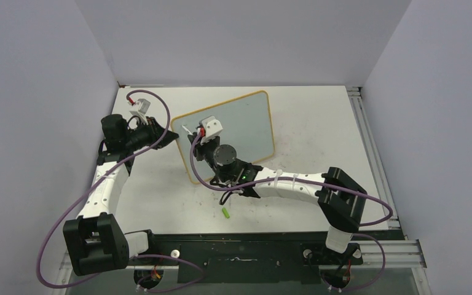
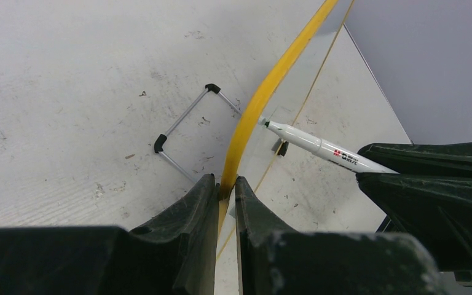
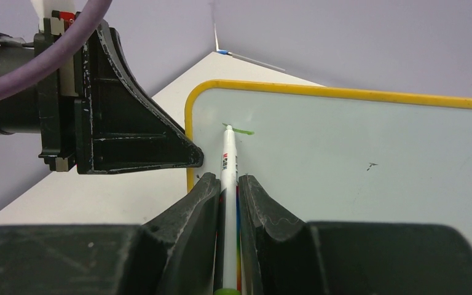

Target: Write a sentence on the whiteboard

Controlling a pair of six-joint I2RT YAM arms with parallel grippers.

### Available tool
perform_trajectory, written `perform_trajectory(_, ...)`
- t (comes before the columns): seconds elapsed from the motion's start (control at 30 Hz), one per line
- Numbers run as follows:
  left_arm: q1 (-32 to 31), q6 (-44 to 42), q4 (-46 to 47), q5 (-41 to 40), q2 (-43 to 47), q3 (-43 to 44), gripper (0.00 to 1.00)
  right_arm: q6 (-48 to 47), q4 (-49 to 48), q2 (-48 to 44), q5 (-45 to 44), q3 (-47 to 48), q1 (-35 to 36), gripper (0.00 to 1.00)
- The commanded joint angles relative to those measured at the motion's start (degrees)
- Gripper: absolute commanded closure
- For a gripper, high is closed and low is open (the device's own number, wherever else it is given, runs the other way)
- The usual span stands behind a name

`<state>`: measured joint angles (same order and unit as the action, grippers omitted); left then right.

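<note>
The whiteboard, pale with a yellow frame, stands tilted up on the table. My left gripper is shut on the frame's left edge; in the top view this left gripper sits at the board's left side. My right gripper is shut on a white marker whose tip touches the board near its upper left corner. Of the sentence, the only writing that shows is one short green stroke beside the tip. The marker also shows in the left wrist view.
A green marker cap lies on the white tabletop in front of the board. The board's wire stand with black clip feet rests on the table behind it. Grey walls enclose the table on three sides.
</note>
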<state>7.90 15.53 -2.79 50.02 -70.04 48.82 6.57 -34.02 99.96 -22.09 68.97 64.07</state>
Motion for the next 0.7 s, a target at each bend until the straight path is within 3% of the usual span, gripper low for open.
perform_trajectory(0.0, -0.3, -0.9, -0.9, -0.3, 0.9, 1.6, 1.0, -0.3, -2.0, 0.8, -0.1, 2.3, -0.4, 0.95)
perform_trajectory(0.67, -0.2, -1.3, -1.3, -1.1, 1.2, 1.7, 1.0, 3.1, -1.9, -1.1, -3.9, -5.9, 1.0, 0.95)
